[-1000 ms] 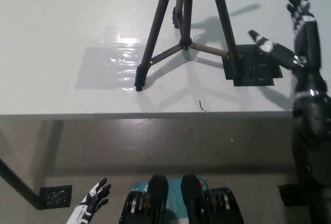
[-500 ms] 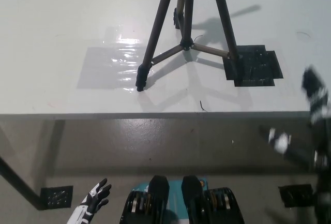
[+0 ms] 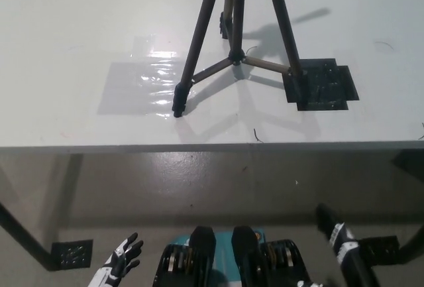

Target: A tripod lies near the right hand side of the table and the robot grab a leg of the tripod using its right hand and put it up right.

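The black right hand (image 3: pixel 339 239) hung low at the bottom right of the head view, below the table edge and over the grey floor, holding nothing; only part of it showed and it was blurred, so whether its fingers were spread or curled could not be told. Far up and to the left of that hand, the dark, thin-legged metal tripod (image 3: pixel 233 42) stood upright on the white table (image 3: pixel 79 28), its three legs splayed out from a small central brace. The leg nearest the right hand rested its foot on a black rectangular patch of tape (image 3: pixel 331 88) stuck to the tabletop; the leg farthest from it ended in a black foot just beside a glossy clear film patch (image 3: pixel 139 85). The third leg ran back, away from the robot. The white left hand (image 3: pixel 122 255) rested at the lower left, also below the table, its fingers apart and empty, well apart from the tripod.
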